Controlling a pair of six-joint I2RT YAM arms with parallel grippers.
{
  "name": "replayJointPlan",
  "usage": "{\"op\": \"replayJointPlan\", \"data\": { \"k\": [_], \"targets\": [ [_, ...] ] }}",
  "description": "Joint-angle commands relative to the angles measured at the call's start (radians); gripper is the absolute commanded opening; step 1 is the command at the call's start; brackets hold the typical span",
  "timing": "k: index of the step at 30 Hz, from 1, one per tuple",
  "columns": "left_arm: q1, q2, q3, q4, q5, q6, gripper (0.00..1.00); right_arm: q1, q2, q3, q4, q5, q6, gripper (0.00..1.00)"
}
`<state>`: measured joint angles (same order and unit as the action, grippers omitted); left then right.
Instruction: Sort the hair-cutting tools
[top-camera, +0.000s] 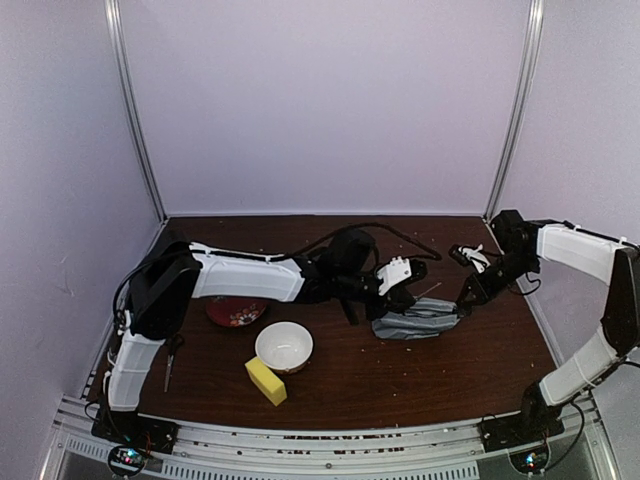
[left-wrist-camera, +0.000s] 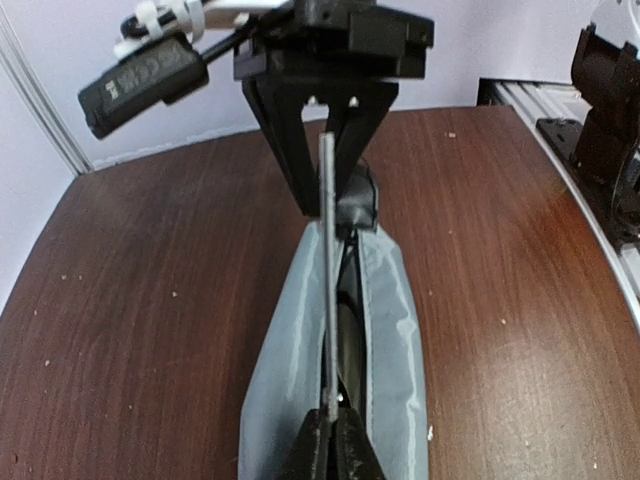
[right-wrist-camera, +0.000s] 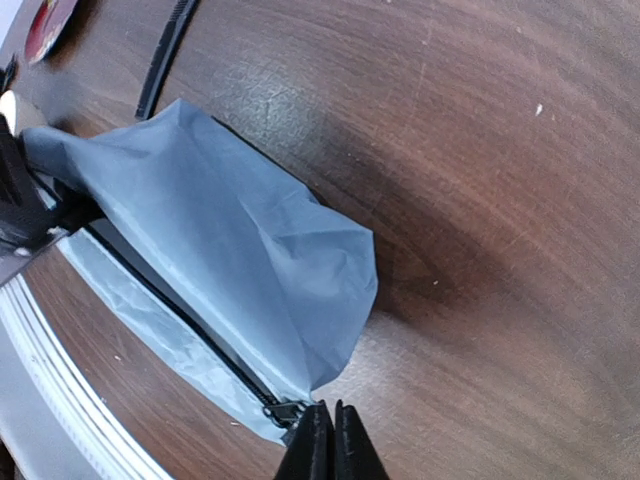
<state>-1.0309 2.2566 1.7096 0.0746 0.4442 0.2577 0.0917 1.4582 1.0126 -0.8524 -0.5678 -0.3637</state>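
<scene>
A grey zip pouch (top-camera: 420, 322) (left-wrist-camera: 290, 340) (right-wrist-camera: 230, 240) lies open mid-table. My left gripper (top-camera: 405, 295) (left-wrist-camera: 330, 440) is shut on a thin grey steel strip (left-wrist-camera: 327, 270), seen edge-on above the pouch's opening. I cannot tell which tool it is. Something dark lies inside the opening. My right gripper (top-camera: 463, 300) (right-wrist-camera: 333, 420) is shut at the pouch's far end. Its tips touch the corner beside the zipper pull (right-wrist-camera: 283, 411), and whether they pinch fabric does not show. A black comb (right-wrist-camera: 165, 55) (top-camera: 349, 310) lies to the left of the pouch. Scissors (top-camera: 172, 358) lie at the table's left edge.
A red patterned plate (top-camera: 237, 312) sits partly under the left arm. A white bowl (top-camera: 284, 346) and a yellow sponge (top-camera: 265, 381) stand in front of it. Black cables (top-camera: 400, 232) cross the back of the table. A metal rail (top-camera: 330, 445) runs along the near edge.
</scene>
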Motion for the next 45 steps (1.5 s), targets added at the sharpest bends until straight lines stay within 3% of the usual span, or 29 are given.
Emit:
{"op": "replayJointPlan", "data": {
  "k": [1, 11, 18, 23, 32, 38, 45],
  "targets": [
    [-0.007, -0.05, 0.018, -0.126, -0.104, 0.079, 0.0, -0.007, 0.024, 0.03, -0.037, -0.054, -0.017, 0.0],
    [-0.075, -0.135, -0.016, -0.364, -0.312, 0.053, 0.0, 0.007, 0.041, 0.079, -0.116, -0.275, -0.053, 0.0],
    [-0.116, -0.126, 0.034, -0.506, -0.401, -0.085, 0.0, 0.014, 0.035, 0.075, -0.114, -0.293, -0.049, 0.0],
    [-0.118, -0.118, 0.038, -0.506, -0.396, -0.13, 0.01, 0.025, 0.052, 0.085, -0.123, -0.287, -0.054, 0.0],
    [-0.118, -0.11, 0.065, -0.493, -0.414, -0.141, 0.28, 0.033, 0.039, 0.081, -0.115, -0.275, -0.048, 0.0],
    [-0.119, -0.159, 0.041, -0.47, -0.449, -0.162, 0.29, 0.033, 0.034, 0.077, -0.109, -0.262, -0.045, 0.0],
    [-0.112, -0.316, -0.073, -0.434, -0.541, -0.263, 0.34, 0.033, 0.038, 0.078, -0.094, -0.241, -0.038, 0.02]
  ]
}}
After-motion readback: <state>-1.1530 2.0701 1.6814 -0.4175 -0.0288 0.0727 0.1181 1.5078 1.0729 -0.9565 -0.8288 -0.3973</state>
